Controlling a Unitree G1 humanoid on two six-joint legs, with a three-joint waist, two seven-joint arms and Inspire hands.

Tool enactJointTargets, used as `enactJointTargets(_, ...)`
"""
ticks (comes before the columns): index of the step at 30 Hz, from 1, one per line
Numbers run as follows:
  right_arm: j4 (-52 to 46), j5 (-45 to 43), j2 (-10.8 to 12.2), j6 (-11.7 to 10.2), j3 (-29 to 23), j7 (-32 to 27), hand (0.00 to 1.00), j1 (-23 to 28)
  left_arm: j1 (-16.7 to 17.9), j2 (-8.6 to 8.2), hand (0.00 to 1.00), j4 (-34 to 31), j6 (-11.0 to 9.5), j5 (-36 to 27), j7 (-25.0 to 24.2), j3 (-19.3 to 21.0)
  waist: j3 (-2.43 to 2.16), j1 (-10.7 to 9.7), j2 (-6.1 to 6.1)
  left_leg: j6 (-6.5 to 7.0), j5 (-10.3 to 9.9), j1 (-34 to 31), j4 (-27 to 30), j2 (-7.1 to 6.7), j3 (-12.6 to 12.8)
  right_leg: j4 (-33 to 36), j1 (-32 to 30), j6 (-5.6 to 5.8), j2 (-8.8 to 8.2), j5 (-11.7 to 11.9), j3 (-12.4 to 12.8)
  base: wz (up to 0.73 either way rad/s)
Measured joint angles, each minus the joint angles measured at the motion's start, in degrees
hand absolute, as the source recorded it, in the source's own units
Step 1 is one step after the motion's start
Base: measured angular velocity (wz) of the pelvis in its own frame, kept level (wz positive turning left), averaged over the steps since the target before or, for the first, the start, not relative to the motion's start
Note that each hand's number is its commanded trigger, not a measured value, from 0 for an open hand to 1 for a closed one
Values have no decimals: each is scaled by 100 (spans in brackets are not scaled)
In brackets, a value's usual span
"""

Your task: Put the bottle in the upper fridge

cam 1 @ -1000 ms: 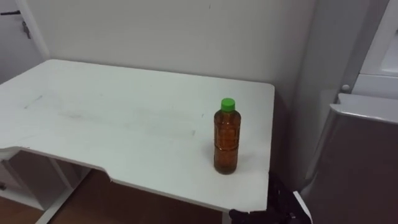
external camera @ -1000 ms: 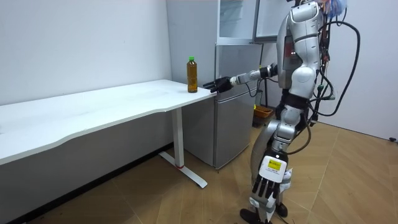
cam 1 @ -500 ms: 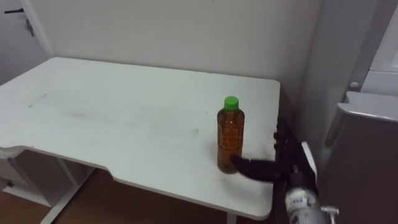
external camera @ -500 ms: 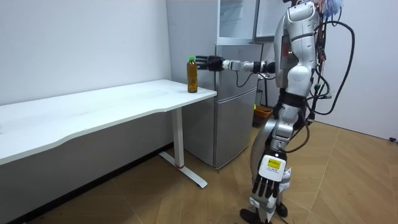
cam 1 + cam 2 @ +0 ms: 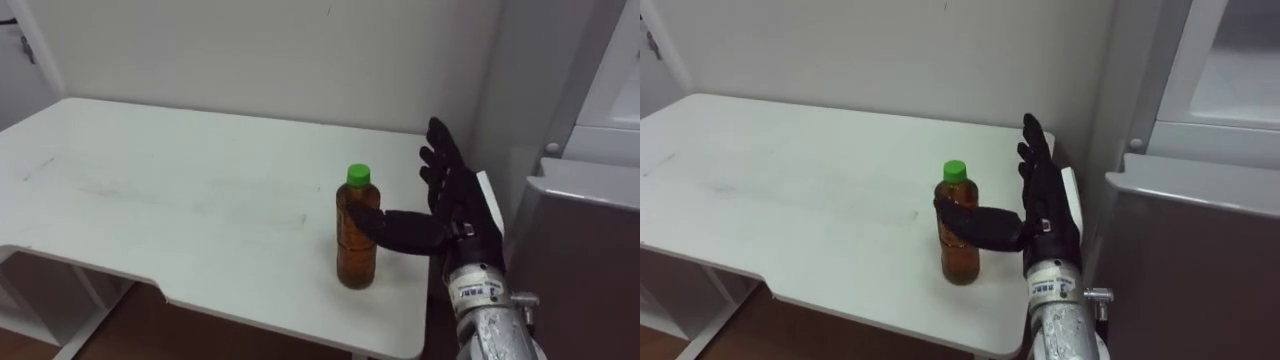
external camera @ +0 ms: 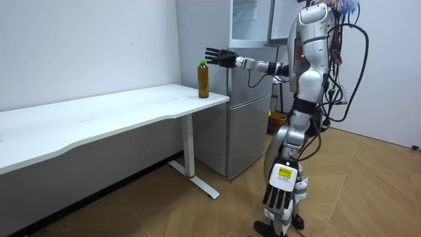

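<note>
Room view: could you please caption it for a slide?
Robot by the fridge, open right hand near the bottle on the table.

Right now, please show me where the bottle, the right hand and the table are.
bottle [image 5: 357,250]: left eye view, on its brown body.
right hand [image 5: 460,208]: left eye view, middle of the hand.
table [image 5: 180,180]: left eye view, on its bare top.

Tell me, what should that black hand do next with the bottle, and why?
Probably close the right hand around the green-capped bottle. The hand is open beside it, fingers straight, thumb across its front, and the bottle stands upright, unheld, on the white table. The left hand hangs idle.
</note>
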Motion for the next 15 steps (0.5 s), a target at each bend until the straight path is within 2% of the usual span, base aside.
enactJointTargets(3, 5, 0, 0, 3, 0, 10, 0, 1, -14, -1, 0, 14, 1, 2, 3, 10, 6, -1, 6, 0, 0, 24, 6, 0, -5, 1, 34, 1, 1, 10, -7, 0)
enactJointTargets(9, 411, -3, -4, 3, -1, 9, 0, 3, -70, -24, 0, 36, 2, 0, 40, -9, 63, -7, 57, 9, -11, 95, -4, -2, -31, 8, 126, 4, 0, 14, -35, 0)
enactJointTargets(15, 523, -3, 3, 72, -2, 2, 0, 20, -55, -14, 0, 89, 6, 2, -17, 29, 65, 7, 40, 5, 3, 36, 3, -8, -40, -16, 68, 1, 3, 13, -45, 0)
